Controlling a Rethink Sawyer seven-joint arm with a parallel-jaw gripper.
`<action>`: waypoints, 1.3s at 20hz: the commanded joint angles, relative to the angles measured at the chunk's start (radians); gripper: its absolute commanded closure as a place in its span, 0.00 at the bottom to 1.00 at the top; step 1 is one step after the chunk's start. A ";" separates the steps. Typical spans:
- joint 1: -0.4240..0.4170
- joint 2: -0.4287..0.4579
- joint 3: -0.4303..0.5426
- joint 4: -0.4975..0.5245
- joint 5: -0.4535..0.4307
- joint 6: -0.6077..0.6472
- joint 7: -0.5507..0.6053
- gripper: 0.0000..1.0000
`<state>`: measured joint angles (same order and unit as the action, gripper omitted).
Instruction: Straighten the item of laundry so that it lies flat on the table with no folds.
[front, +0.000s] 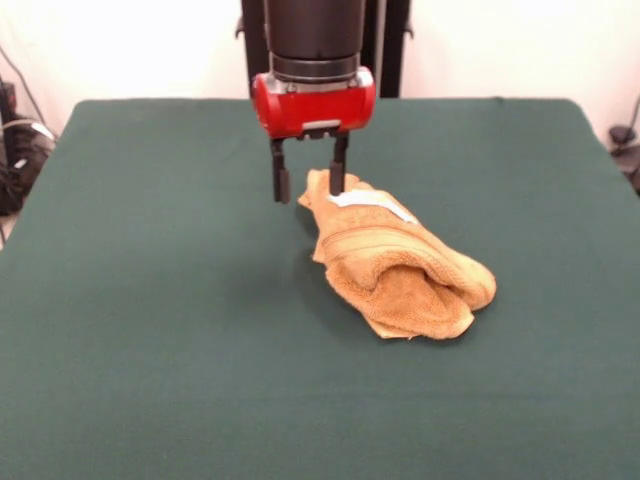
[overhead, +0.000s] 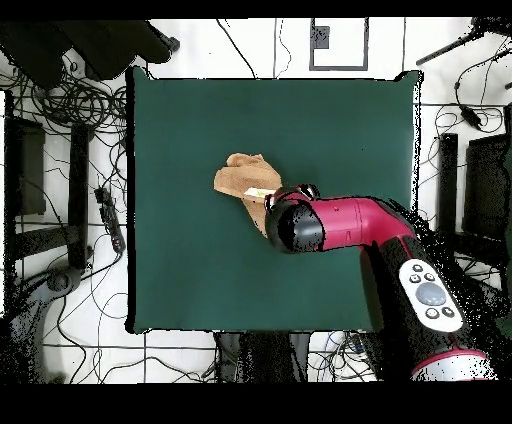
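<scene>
The golden-orange towel (front: 400, 262) lies crumpled and folded over itself near the middle of the dark green table (front: 150, 330), with its white label (front: 372, 202) showing on its far end. My gripper (front: 310, 184) is open, its two black fingers pointing down at the towel's far end: one finger stands at the towel's edge by the label, the other just beside the towel over bare cloth. In the overhead view the towel (overhead: 240, 180) shows partly under the arm's red head (overhead: 300, 222), which hides the gripper.
The table (overhead: 180, 260) is wide on all sides of the towel. Cables and equipment (overhead: 60, 220) lie on the floor around the table. The arm's black and red body (front: 312, 60) rises at the far edge.
</scene>
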<state>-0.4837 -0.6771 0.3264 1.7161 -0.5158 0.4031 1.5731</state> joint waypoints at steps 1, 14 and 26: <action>0.003 0.060 0.095 0.037 -0.067 0.101 -0.135 0.00; -0.027 0.109 0.122 0.047 -0.116 0.186 -0.217 0.00; -0.021 0.114 0.106 0.021 -0.199 0.260 -0.231 0.00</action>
<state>-0.5210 -0.6117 0.3385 1.7161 -0.6568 0.5503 1.5731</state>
